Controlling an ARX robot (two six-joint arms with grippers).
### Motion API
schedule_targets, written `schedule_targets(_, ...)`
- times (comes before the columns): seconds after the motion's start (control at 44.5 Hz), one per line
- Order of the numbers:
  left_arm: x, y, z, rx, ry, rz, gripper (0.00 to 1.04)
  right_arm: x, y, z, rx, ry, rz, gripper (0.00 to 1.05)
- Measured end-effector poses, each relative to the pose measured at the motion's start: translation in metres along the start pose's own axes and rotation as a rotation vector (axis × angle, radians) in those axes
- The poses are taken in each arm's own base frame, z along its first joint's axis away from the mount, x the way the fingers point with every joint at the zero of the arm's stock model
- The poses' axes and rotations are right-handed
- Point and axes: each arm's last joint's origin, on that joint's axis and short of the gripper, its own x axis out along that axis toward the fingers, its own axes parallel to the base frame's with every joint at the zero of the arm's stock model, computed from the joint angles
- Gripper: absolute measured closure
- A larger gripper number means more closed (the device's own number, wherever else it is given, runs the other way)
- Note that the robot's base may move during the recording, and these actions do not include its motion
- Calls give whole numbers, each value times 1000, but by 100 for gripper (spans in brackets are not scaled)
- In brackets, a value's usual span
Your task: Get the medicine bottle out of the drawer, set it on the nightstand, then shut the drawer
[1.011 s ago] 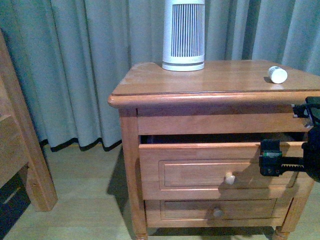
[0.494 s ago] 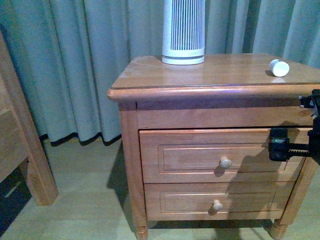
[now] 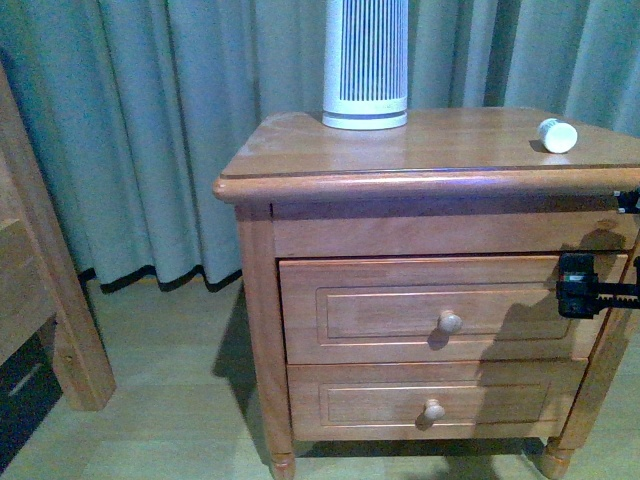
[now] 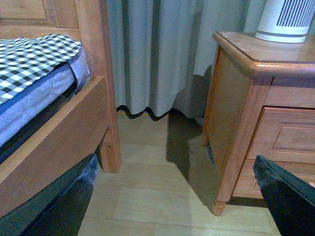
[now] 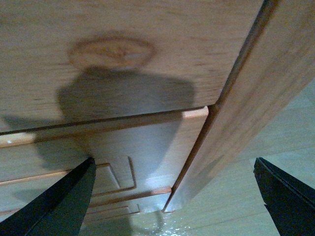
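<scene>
Two drawers sit flush in the nightstand; the drawer is closed, the medicine bottle lies on top near the right rear, and the right gripper hangs beside the drawer front. Left wrist view: left gripper fingers spread, holding nothing, above the floor. Right wrist view: fingers spread, close to the wood.
</scene>
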Motion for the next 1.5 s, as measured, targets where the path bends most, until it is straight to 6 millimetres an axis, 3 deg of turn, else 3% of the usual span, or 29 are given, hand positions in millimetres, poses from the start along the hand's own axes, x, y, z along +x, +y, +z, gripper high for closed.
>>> schedule_targets(0.157, 0, 0, 0, 0, 0, 0, 7, 2, 2, 0, -2, 2, 11, 7)
schedule_targets(0.27, 0, 0, 0, 0, 0, 0, 7, -16, 7, 3, 28, -1, 24, 7)
schedule_targets(0.404, 0, 0, 0, 0, 0, 0, 7, -56, 10, 18, 38, -45, 24, 7)
schedule_targets(0.584, 0, 0, 0, 0, 0, 0, 7, -143, -7, 16, 52, -41, 4, 7)
schedule_targets(0.764, 0, 0, 0, 0, 0, 0, 7, -150, -8, 21, 59, -80, 31, 7)
schedule_targets(0.898, 0, 0, 0, 0, 0, -1, 7, -159, -6, 7, 18, -288, 250, 26)
schedule_targets(1.011, 0, 0, 0, 0, 0, 0, 7, -174, -9, -3, 2, -383, 282, 41)
schedule_targets(1.415, 0, 0, 0, 0, 0, 0, 7, -218, -22, -22, -14, -394, 275, 100)
schedule_targets(1.505, 0, 0, 0, 0, 0, 0, 7, -226, -24, -26, -17, -393, 274, 102)
